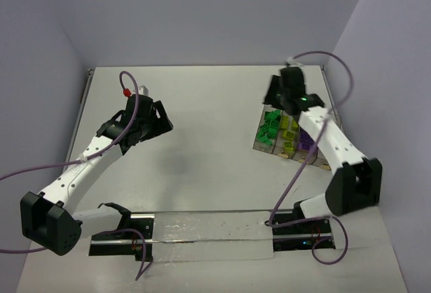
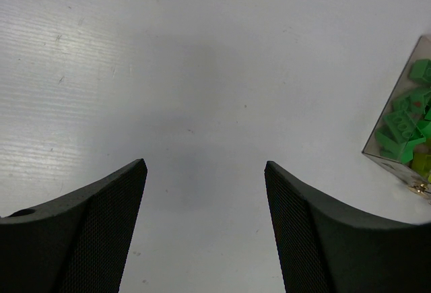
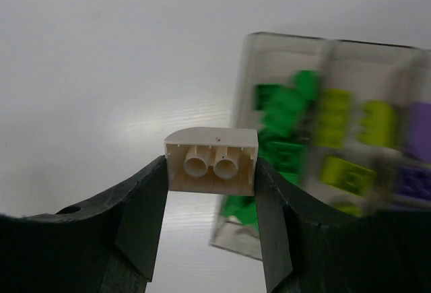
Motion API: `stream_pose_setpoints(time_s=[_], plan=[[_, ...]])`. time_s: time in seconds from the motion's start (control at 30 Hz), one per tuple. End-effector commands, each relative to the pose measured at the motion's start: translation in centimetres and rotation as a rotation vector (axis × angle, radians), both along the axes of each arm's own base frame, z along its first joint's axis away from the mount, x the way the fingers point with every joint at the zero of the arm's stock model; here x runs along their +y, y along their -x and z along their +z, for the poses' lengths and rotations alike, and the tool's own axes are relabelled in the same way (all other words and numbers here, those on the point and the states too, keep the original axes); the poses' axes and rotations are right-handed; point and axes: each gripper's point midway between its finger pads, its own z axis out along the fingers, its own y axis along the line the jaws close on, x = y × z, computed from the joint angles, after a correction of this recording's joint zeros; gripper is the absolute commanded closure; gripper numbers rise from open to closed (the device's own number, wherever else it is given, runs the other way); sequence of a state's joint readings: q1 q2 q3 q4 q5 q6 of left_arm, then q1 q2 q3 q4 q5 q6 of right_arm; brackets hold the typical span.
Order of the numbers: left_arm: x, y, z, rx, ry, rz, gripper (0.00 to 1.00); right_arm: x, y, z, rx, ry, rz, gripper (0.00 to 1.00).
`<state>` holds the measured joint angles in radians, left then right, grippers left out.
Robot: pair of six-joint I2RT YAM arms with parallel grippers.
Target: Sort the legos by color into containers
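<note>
Over the far right of the white table (image 1: 202, 104), the right gripper (image 3: 211, 178) pinches one beige two-tube plastic brick (image 3: 212, 141) by its side walls. The hollow underside faces the wrist camera. The squared hold looks chosen so the brick hangs level for a drop.

Just beside it is the row of smoky transparent plastic bins (image 3: 283, 40). Three compartments show colour: dark green bricks (image 3: 279, 98), yellow-green bricks (image 3: 337, 108) and purple bricks (image 3: 421, 121). A fourth is not clearly visible. The heaps are too blurred to count brick by brick.

No other loose brick shows in any view, so the sort seems nearly done.

Well apart on the left, the left gripper (image 2: 204, 165) hangs spread and empty over bare tabletop. It appears parked out of its partner's way.
</note>
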<state>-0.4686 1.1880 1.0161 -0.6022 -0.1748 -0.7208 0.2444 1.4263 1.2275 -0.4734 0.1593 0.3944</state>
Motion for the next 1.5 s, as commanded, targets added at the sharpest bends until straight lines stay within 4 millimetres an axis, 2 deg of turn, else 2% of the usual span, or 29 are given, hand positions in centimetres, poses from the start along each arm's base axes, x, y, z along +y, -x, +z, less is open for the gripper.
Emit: stream_pose_setpoints(time_s=[0.0, 0.03, 0.07, 0.13, 0.23, 0.37, 0.5, 0.77, 0.83, 0.97, 1.13, 1.27, 1.4, 1.47], plan=[[-0.1, -0.7, 2.0, -0.064, 0.017, -0.001, 0.21, -8.3, 1.9, 0.2, -0.085, -0.114, -0.256, 0.58], [-0.2, -0.8, 2.0, -0.063, 0.020, -0.004, 0.21, -10.0, 2.7, -1.1, -0.073, -0.121, -0.312, 0.58], [-0.3, -0.8, 2.0, -0.063, 0.021, -0.006, 0.21, -11.2, 2.9, -0.7, -0.098, -0.133, -0.351, 0.58], [-0.5, -0.9, 2.1, -0.066, 0.030, -0.011, 0.21, -13.9, 4.5, -2.4, -0.104, -0.166, -0.452, 0.58], [-0.8, -1.1, 2.1, -0.063, 0.039, -0.018, 0.21, -17.4, 6.1, -2.9, -0.151, -0.185, -0.589, 0.57], [-0.8, -1.0, 1.9, -0.055, 0.034, -0.019, 0.21, -20.2, 7.7, -4.2, -0.164, -0.171, -0.705, 0.56], [-0.8, -1.0, 1.9, -0.057, 0.030, -0.025, 0.21, -22.2, 8.3, -5.1, -0.151, -0.148, -0.776, 0.55], [-1.1, -1.1, 1.9, -0.045, 0.036, -0.035, 0.21, -24.1, 8.1, -6.4, -0.114, -0.111, -0.840, 0.55], [-1.2, -1.2, 1.9, -0.039, 0.033, -0.034, 0.21, -24.5, 8.1, -7.4, -0.085, -0.101, -0.862, 0.55], [-0.7, -1.7, 2.0, -0.044, -0.003, -0.016, 0.21, -24.8, 7.9, -8.5, -0.071, -0.093, -0.873, 0.54], [0.0, -2.3, 2.5, -0.044, -0.054, 0.002, 0.21, -25.4, 8.2, -8.7, -0.072, -0.071, -0.901, 0.49], [-0.1, -2.6, 3.1, -0.056, -0.049, 0.003, 0.21, -25.6, 8.7, -9.2, -0.059, -0.054, -0.918, 0.31], [-0.2, -2.7, 3.3, -0.057, -0.048, 0.004, 0.21, -25.4, 8.5, -9.1, -0.054, -0.061, -0.905, 0.02], [0.0, -2.7, 3.4, -0.055, -0.053, 0.008, 0.21, -25.1, 8.2, -8.5, -0.061, -0.070, -0.884, 0.01]])
